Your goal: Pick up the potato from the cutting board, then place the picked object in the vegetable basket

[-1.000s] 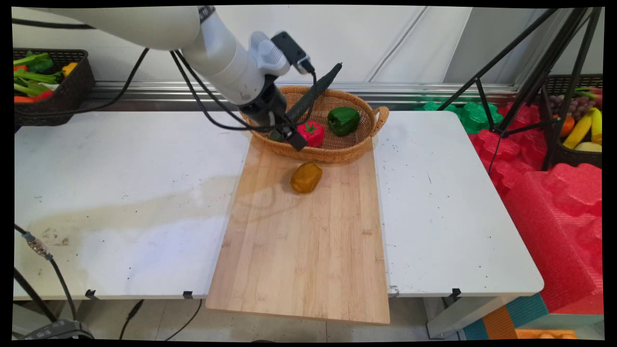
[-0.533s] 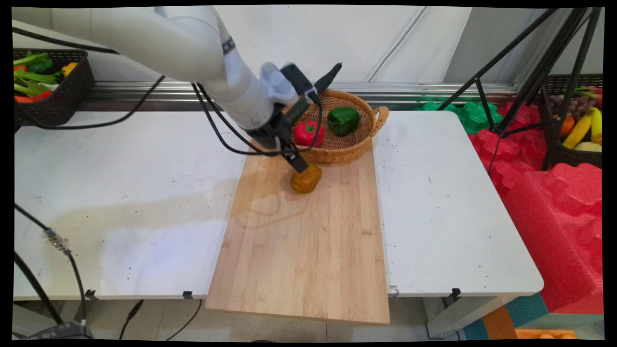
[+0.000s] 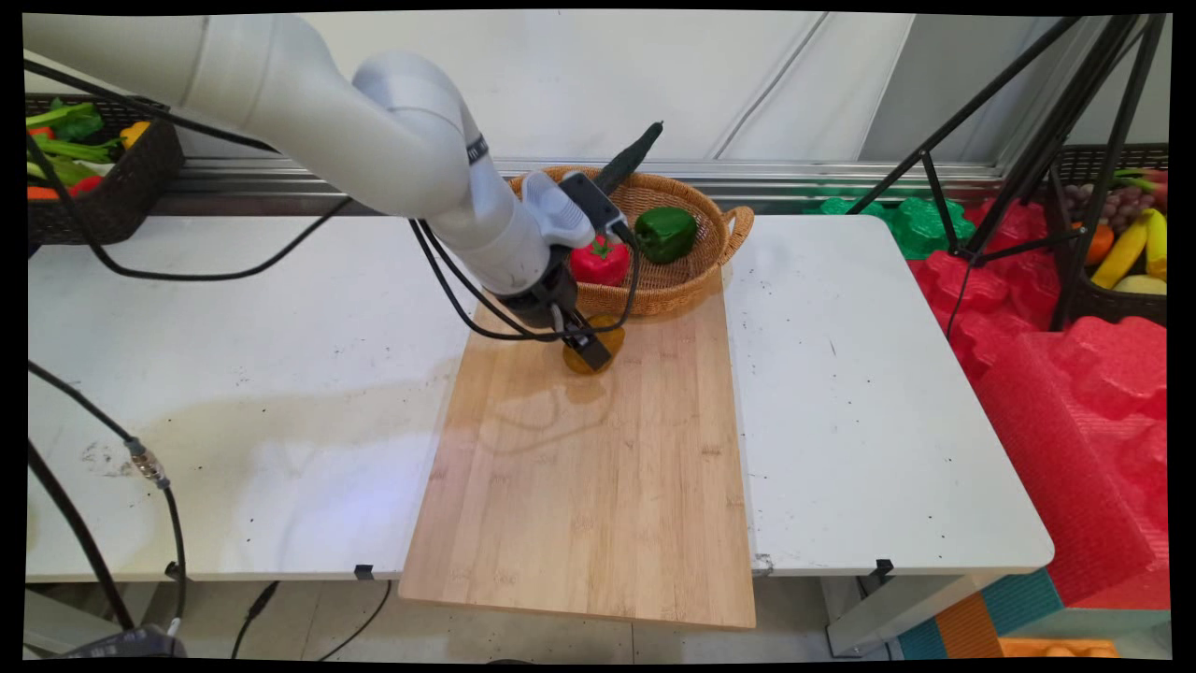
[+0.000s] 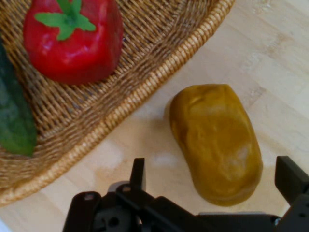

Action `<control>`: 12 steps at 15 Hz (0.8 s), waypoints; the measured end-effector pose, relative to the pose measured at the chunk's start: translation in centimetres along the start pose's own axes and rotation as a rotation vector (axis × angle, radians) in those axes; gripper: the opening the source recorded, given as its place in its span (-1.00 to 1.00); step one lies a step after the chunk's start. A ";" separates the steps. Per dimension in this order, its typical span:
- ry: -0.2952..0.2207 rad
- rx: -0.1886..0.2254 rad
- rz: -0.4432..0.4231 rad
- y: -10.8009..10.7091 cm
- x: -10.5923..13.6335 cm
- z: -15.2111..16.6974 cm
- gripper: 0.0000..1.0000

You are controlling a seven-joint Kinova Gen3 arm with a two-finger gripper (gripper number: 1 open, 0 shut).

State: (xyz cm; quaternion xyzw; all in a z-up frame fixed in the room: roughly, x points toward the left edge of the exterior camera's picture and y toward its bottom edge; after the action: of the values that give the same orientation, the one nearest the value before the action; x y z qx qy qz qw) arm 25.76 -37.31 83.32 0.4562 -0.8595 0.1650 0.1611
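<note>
Tool: low over the far end of the cutting board (image 3: 589,486), tool (image 3: 590,350) tilted down from the left, black cables looping under the wrist.
Tool state: wide open; in the hand view, tool (image 4: 212,176) with fingers (image 4: 289,176) spread to either side, nothing gripped.
Nearest thing: brownish-yellow potato (image 3: 612,336), lying on the wood and partly hidden behind the tool in the main view.
Fit: in the hand view, potato sitting right between the spread fingers, long axis running up the frame; contact with either finger not clear enough to call.
Just beyond: wicker basket (image 3: 691,290), its near rim resting on the board's far edge, close to the potato but apart from it.
In the basket: red tomato (image 3: 603,262) nearest the tool, green pepper (image 3: 665,234) beside it to the right, dark cucumber (image 3: 635,154) leaning up over the back rim.
Hand view backs it up: woven rim (image 4: 159,82) crossing diagonally, red tomato (image 4: 72,41) at top left, a slice of cucumber (image 4: 14,116) at the left edge.
Under it all: white surface (image 3: 234,327), stained on the left side.
</note>
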 end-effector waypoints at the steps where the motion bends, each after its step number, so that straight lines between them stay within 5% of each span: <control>1: -0.001 -0.003 -0.008 0.2 -0.1 0.5 1.00; 6: 0.001 -0.010 -0.036 0.7 0.1 2.5 1.00; 7: 0.002 -0.012 -0.041 0.8 0.1 2.7 -1.00; 12: -0.002 0.002 -0.033 0.9 -0.6 2.5 -1.00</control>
State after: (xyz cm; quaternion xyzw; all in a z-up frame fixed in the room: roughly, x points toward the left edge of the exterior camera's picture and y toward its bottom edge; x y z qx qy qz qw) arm 25.03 -37.44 80.67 0.4705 -0.8520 0.1627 0.1623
